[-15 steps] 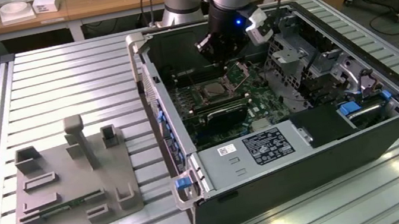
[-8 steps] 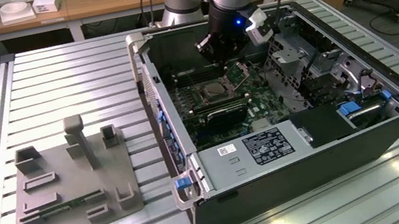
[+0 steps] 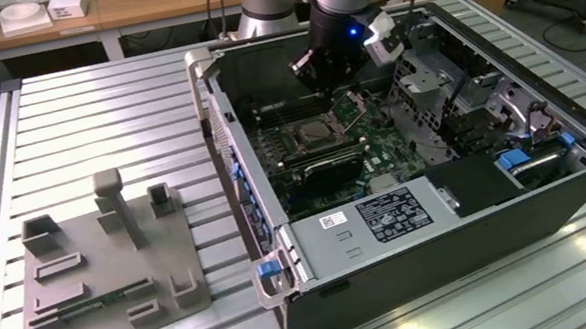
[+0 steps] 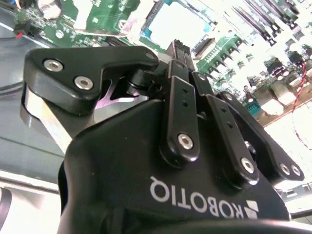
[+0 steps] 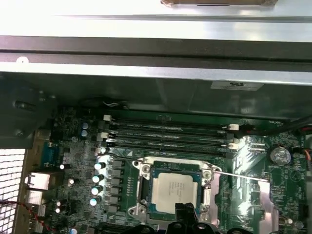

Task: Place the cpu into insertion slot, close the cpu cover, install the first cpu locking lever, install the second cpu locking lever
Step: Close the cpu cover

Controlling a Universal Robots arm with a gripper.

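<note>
The cpu [image 3: 315, 133] lies flat in the insertion slot [image 3: 292, 139] on the green board inside the open computer case. Its silvery top [image 5: 175, 190] shows inside the socket's metal rim [image 5: 140, 168]. The cpu cover [image 3: 353, 105] appears to stand tilted up at the side of the socket nearer the exterior view's right. A thin metal lever [image 5: 241, 176] sticks out sideways from the socket. My gripper [image 3: 330, 86] hangs just above the cover and socket. Its fingers are shut with nothing between them, and the tips [image 5: 184, 212] are close over the cpu's edge. In the second wrist view the gripper [image 4: 181, 48] points at the bright cpu [image 4: 178, 22].
Black memory slots [image 5: 168, 134] run beside the socket. A grey box with a white label [image 3: 389, 215] and a drive cage [image 3: 433, 80] crowd the case, whose wall [image 3: 220, 132] rises at the exterior view's left. A grey fixture plate [image 3: 110, 273] sits on the slatted table.
</note>
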